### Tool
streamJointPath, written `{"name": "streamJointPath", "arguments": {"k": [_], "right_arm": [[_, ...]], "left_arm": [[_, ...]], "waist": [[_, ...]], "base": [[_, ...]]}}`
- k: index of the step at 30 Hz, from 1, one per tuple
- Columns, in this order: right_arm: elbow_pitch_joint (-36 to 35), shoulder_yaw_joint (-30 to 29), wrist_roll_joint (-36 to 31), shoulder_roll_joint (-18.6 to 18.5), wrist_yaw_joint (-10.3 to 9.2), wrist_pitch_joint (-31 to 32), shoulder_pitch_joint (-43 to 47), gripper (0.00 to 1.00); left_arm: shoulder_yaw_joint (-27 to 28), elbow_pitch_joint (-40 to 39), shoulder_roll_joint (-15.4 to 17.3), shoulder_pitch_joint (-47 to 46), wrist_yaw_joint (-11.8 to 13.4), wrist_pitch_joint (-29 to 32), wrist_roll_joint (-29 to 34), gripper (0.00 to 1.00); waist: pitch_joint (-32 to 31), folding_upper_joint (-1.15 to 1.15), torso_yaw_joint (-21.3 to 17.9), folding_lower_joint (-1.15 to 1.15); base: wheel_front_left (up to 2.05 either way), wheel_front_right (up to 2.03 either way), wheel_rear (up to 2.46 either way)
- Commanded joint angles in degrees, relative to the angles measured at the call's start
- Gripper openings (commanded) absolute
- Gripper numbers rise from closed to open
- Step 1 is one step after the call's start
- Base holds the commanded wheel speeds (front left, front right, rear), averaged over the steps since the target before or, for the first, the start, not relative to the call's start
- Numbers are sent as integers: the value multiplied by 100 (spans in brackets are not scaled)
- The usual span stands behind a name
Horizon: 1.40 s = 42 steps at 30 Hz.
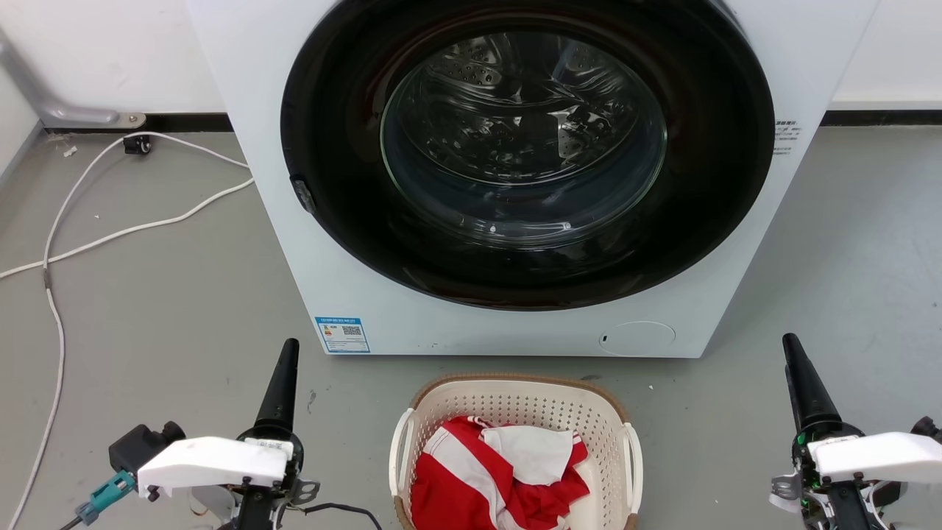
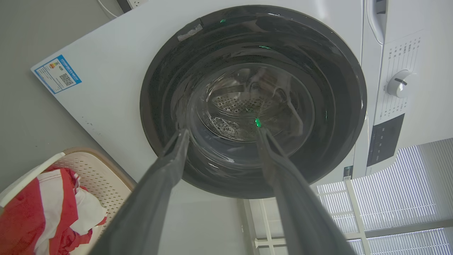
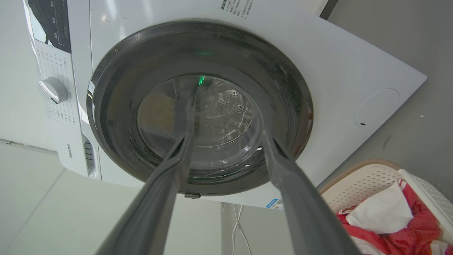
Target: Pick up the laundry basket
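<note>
Head view sets the basket (image 1: 515, 403) on the floor (image 1: 184, 294) just before the washer (image 1: 368, 280), midway between the two arms. Each gripper sits low and well out to its own side, pointing far toward the washer. I judge this a ready stance for a two-armed lift by the white handles (image 1: 398, 449). The left gripper (image 2: 222, 131) and right gripper (image 3: 228, 131) both have fingers spread apart and hold nothing. Red-and-white clothes (image 1: 486, 478) lie heaped inside the basket, hiding its bottom. Its near end is cut off by the frame edge, and each wrist view catches just one corner of it. Reflections on the door glass make the drum (image 1: 515, 125) hard to read.
</note>
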Motion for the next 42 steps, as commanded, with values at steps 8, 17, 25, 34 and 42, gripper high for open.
{"name": "streamJointPath", "arguments": {"k": [8, 17, 25, 34, 42], "right_arm": [[-258, 1, -1405, 7, 5, -195, -104, 100], [-359, 63, -2608, 11, 6, -264, -24, 100], [-397, 135, -3388, 11, 7, -314, 27, 100], [-469, 175, -4136, -9, 8, -371, 59, 100], [-567, 209, -4724, -15, 10, -452, 93, 100]], "left_arm": [[-179, -157, 19, -186, 84, -209, 1112, 100], [-359, -89, 15, -202, 205, -392, 2207, 100], [-489, -58, 12, -192, 271, -541, 3004, 100], [-618, -37, 9, -211, 348, -695, 3760, 100], [-727, -28, 7, -222, 407, -820, 4354, 100]], "waist": [[12, 0, 4, 0], [1, 0, 14, 0], [-1, 0, 12, 0], [10, 0, 20, 0], [24, 0, 25, 0]], "base": [[0, 0, 0], [0, 0, 0], [0, 0, 0], [0, 0, 0], [0, 0, 0]]}}
